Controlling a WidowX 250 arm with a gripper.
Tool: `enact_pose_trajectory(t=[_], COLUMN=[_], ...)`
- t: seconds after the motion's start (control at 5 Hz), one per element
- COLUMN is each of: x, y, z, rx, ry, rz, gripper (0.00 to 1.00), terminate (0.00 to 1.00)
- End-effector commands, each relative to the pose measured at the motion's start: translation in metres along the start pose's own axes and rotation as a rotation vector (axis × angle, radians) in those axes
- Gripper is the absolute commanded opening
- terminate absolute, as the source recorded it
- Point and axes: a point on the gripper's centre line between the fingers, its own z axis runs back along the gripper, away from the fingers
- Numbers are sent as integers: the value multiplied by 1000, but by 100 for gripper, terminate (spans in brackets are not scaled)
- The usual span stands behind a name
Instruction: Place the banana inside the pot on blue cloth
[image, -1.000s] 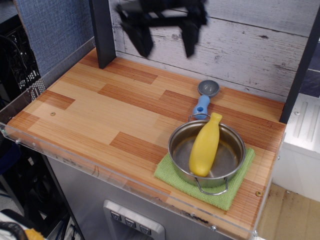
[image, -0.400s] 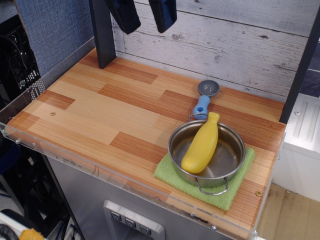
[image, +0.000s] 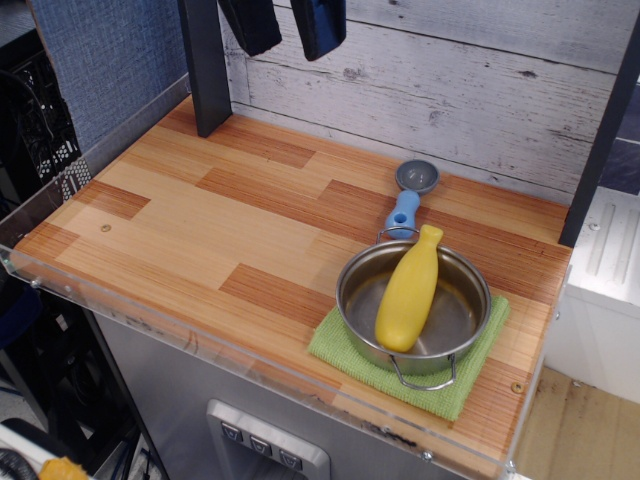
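The yellow banana (image: 408, 292) lies inside the shiny steel pot (image: 468, 322), its stem tip resting on the far rim. The pot stands on the lime-green cloth (image: 480, 365) at the front right of the wooden table. My gripper (image: 286, 38) is high at the top of the view, far to the back left of the pot. Its two dark fingers (image: 252, 25) hang apart with nothing between them. It is open and empty.
A grey scoop with a blue handle (image: 408, 200) lies just behind the pot. A dark post (image: 204, 65) stands at the back left. A clear plastic rim (image: 150, 310) runs along the table's front edge. A whitewashed plank wall backs the table.
My gripper has risen and moved left, now mostly out of the top of the view. The banana has rocked slightly inside the pot.
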Motion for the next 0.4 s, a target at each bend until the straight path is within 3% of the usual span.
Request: enact_pose_trajectory(t=[0.0, 0.2], x=[-2, -2], y=[3, 3], z=[16, 16], rx=[17, 17], ry=[-37, -37], rz=[-9, -9], gripper=[100, 100], terminate=[0, 100])
